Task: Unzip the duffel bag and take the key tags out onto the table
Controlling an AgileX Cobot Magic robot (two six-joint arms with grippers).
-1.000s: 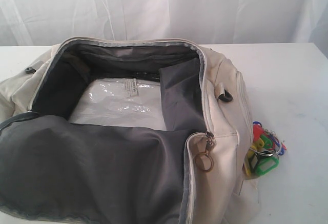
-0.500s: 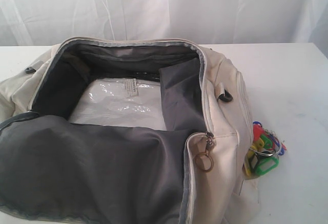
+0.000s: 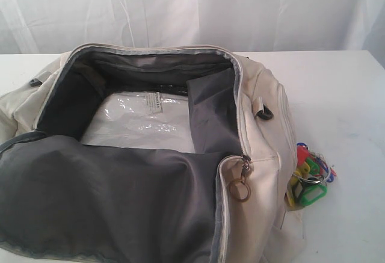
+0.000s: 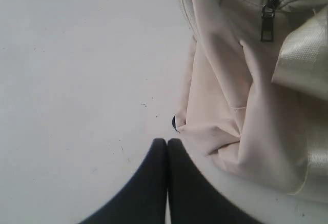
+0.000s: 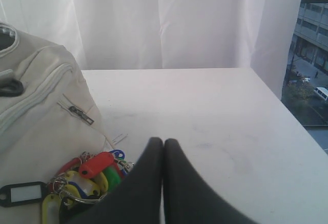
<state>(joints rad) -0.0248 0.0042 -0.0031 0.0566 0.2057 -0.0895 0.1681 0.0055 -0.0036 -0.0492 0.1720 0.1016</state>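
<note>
coloured key tags (image 5: 95, 166) beside right gripper (image 5: 163, 142) — fingers pressed together, left gripper (image 4: 167, 142) likewise

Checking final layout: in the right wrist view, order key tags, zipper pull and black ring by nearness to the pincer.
1. Key tags, beside the pincer.
2. Zipper pull, on the bag's side.
3. Black ring, farther along the bag.

White curtain (image 3: 180, 10), window (image 5: 313, 55) beyond
</note>
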